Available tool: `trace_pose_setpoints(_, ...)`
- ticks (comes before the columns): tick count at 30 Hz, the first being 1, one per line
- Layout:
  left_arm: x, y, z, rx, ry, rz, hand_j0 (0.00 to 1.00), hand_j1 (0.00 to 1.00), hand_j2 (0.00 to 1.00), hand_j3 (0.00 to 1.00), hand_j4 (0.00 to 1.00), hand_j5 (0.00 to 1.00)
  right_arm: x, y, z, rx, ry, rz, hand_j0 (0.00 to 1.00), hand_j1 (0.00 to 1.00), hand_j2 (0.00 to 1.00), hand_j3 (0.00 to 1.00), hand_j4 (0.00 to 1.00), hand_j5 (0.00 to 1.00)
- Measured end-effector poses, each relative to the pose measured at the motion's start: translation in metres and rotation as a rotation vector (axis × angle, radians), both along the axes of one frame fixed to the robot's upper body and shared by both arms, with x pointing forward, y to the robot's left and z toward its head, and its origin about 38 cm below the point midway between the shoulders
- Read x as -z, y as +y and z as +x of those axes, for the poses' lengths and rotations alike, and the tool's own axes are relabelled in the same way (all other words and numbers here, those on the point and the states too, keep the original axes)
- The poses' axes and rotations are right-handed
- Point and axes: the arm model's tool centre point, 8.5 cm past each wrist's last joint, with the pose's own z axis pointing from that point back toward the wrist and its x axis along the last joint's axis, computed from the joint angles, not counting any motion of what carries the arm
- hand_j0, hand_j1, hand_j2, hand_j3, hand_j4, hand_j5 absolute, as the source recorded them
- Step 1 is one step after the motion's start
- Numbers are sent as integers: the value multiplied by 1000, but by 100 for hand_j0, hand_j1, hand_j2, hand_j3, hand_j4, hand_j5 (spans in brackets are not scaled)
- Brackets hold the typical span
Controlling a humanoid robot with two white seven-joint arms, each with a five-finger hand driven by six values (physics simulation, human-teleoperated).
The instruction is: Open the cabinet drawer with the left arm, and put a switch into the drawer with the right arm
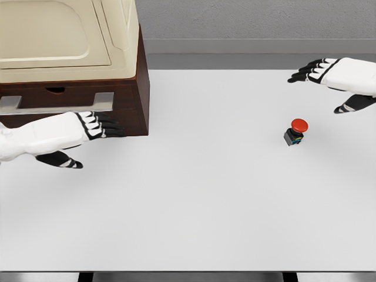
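Dark brown wood makes up the low cabinet (138, 76) at the far left of the white tabletop (205, 205), with a cream moulded top and a flat grey bar handle (59, 103) across its drawer front (70, 94). That drawer looks shut, its face flush with the cabinet body. The left hand (97, 126) hangs just below and in front of the handle, fingers extended and loose, thumb dropped underneath, grasping nothing. It seems placed there to hook the bar from below and pull toward the near edge, though contact with the handle cannot be made out.

At the right, well apart from the cabinet, stands the small switch (295, 133): a round red push-button cap on a squat black block, with a thin yellow and blue band visible on the housing. It sits tilted slightly, alone on the bare surface.

The right hand (329, 73) hovers at the far right, beyond the switch and clear of it, fingers stretched out and released. It appears to be waiting there, out of the way, until the drawer has been opened.
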Motion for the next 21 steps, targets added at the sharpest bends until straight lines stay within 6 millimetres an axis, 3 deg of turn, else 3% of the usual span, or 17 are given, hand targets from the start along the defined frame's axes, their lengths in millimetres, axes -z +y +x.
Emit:
trace_pose_setpoints(2,-1,-2,0,4,-4,-3,100,100,100,100,100,100,0,0,0,-1,-1,1,100,100,100,100,100,100)
trace_pose_setpoints(4,-16,-2,6,7,-44,-8,100,100,100,100,100,100,-6,-3,2,8,-12,3,100,100,100,100,100,100)
trace_pose_setpoints(7,-61,7,14,-9,-112,-39,100,100,100,100,100,100,-2,-8,3,25,0,-5,100,100,100,100,100,100)
trace_pose_setpoints(10,-106,35,9,-63,-110,-51,100,100,100,100,100,100,5,2,8,10,2,-8,100,100,100,100,100,100)
trace_pose_setpoints(13,-95,61,-5,-126,10,-1,100,100,100,100,100,100,20,9,11,1,24,-33,100,100,100,100,100,100)
trace_pose_setpoints(17,-66,75,-19,-164,168,2,100,100,100,100,100,100,35,4,18,35,49,-57,100,100,100,100,100,100)
trace_pose_setpoints(19,-68,78,-22,-175,218,-25,95,95,95,95,95,95,38,6,21,36,49,-59,100,100,100,100,100,100)
trace_pose_setpoints(21,-76,72,-18,-149,233,-41,100,100,100,100,100,100,44,15,24,24,55,-51,100,100,100,100,100,100)
